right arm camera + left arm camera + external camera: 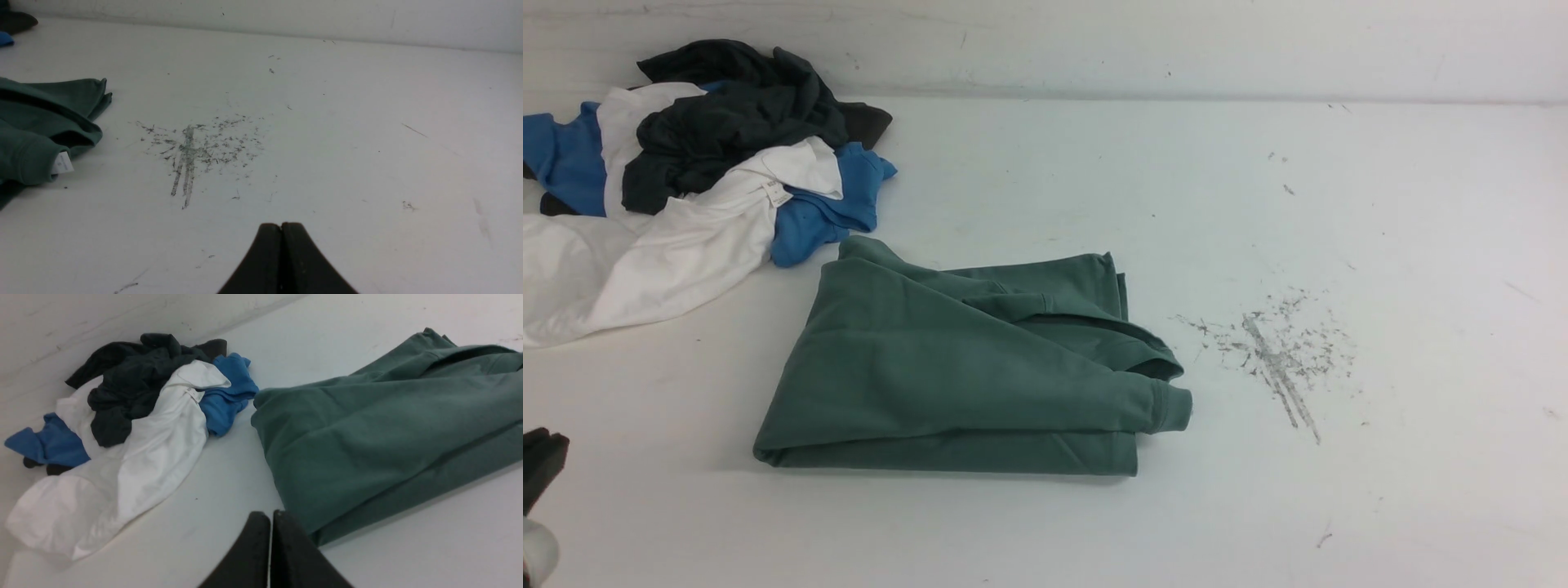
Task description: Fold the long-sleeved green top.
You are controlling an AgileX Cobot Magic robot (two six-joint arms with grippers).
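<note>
The green long-sleeved top lies folded into a compact rectangle in the middle of the white table, a ribbed cuff at its right edge. It also shows in the left wrist view and in the right wrist view, where a small white label sticks out. My left gripper is shut and empty, high above the table, well to the left of the top. In the front view only a dark part of the left arm shows at the left edge. My right gripper is shut and empty over bare table, right of the top.
A pile of charcoal, white and bright blue garments lies at the back left, almost touching the top's far left corner. Grey scratch marks mark the table right of the top. A white wall runs along the back.
</note>
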